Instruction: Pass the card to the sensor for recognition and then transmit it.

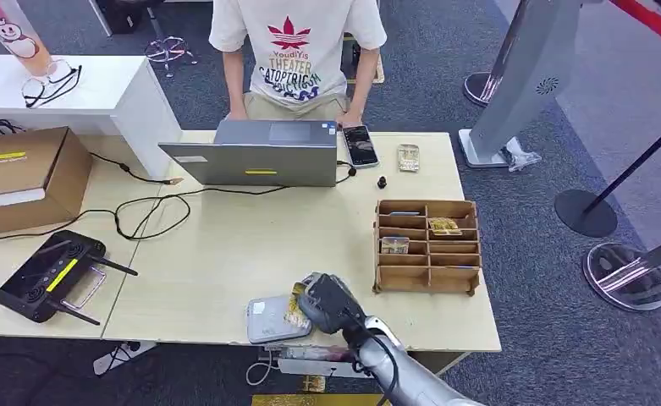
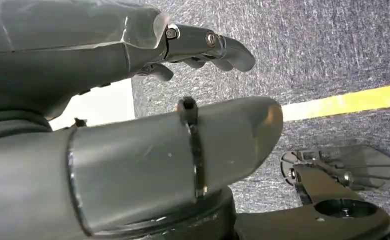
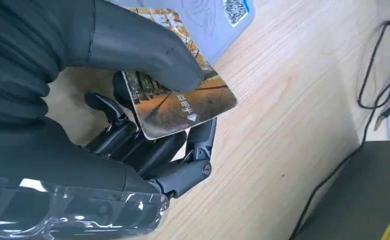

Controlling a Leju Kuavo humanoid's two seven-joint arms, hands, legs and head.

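Head view: right hand at bottom centre holds card over sensor on tabletop.
Left wrist view: left hand over carpet, fingers apart, holding nothing.
Right wrist view: thumb presses card onto fingers beneath; card's free end sticks out past them; sensor at top centre.

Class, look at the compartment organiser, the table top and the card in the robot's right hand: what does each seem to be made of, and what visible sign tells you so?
Organiser: thin brown wood or fibreboard, matt, slotted dividers.
Table top: pale wood-look surface, probably laminate; fine straight grain lines.
Card in the right hand: likely plastic, glossy, thin and stiff with a printed picture.
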